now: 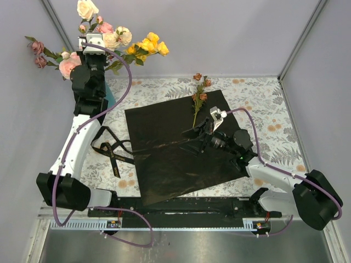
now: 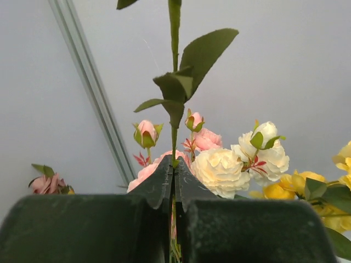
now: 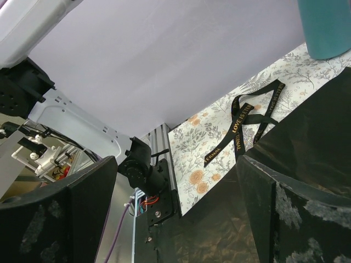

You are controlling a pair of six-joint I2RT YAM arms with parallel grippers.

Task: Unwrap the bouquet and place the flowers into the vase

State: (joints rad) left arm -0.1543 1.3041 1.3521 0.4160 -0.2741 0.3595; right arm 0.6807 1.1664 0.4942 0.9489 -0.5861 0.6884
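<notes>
The vase [image 1: 111, 99] is a teal tube at the back left, mostly hidden behind my left arm; its base also shows in the right wrist view [image 3: 326, 27]. Pink, cream and yellow flowers [image 1: 118, 41] rise above it. My left gripper [image 2: 174, 164] is raised there [image 1: 92, 48], shut on one green flower stem [image 2: 174, 33] that runs straight up. One rusty-orange flower [image 1: 198, 96] stem with several blooms lies on the far edge of the bouquet's black paper [image 1: 175, 148], which is spread flat. My right gripper [image 1: 194, 137] hovers open over the paper, nothing between its fingers [image 3: 285, 208].
The black ribbon [image 1: 112, 150] with gold lettering lies loose on the floral tablecloth [image 1: 258, 98], left of the paper [image 3: 241, 123]. Grey walls close in the back and sides. The arm bases and metal rail [image 1: 181, 211] run along the near edge.
</notes>
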